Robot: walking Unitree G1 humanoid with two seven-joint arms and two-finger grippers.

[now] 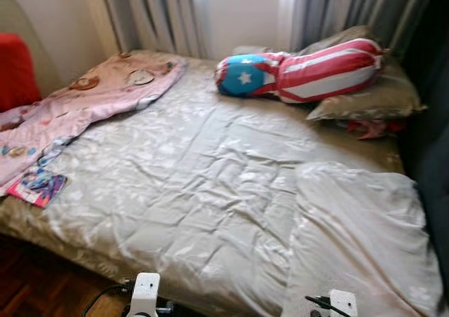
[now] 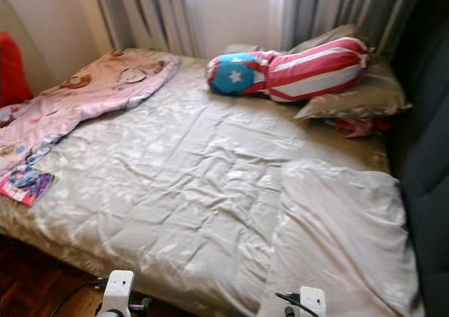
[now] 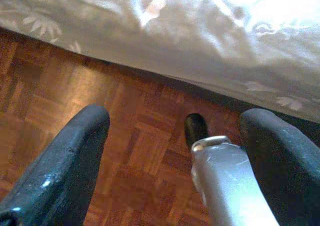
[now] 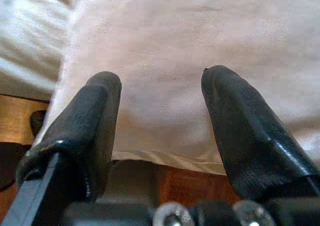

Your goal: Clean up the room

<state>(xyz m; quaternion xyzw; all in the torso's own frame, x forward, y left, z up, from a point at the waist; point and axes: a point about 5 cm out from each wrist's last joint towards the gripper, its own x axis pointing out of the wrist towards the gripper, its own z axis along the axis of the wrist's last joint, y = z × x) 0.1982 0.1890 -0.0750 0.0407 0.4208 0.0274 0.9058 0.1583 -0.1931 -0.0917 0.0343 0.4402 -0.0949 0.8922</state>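
bed (image 1: 210, 184) w/ rumpled grey quilt ahead. pink blanket (image 1: 84, 99) at far left, striped pillow (image 1: 309, 71) at head. left gripper (image 3: 172, 136) wide, over parquet floor (image 3: 75, 96). right gripper (image 4: 160, 116) wide, over white sheet (image 4: 200, 31) at bed edge.

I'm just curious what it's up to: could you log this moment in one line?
stage: facing bed | left gripper: open, above floor | right gripper: open, at white sheet | holding: nothing
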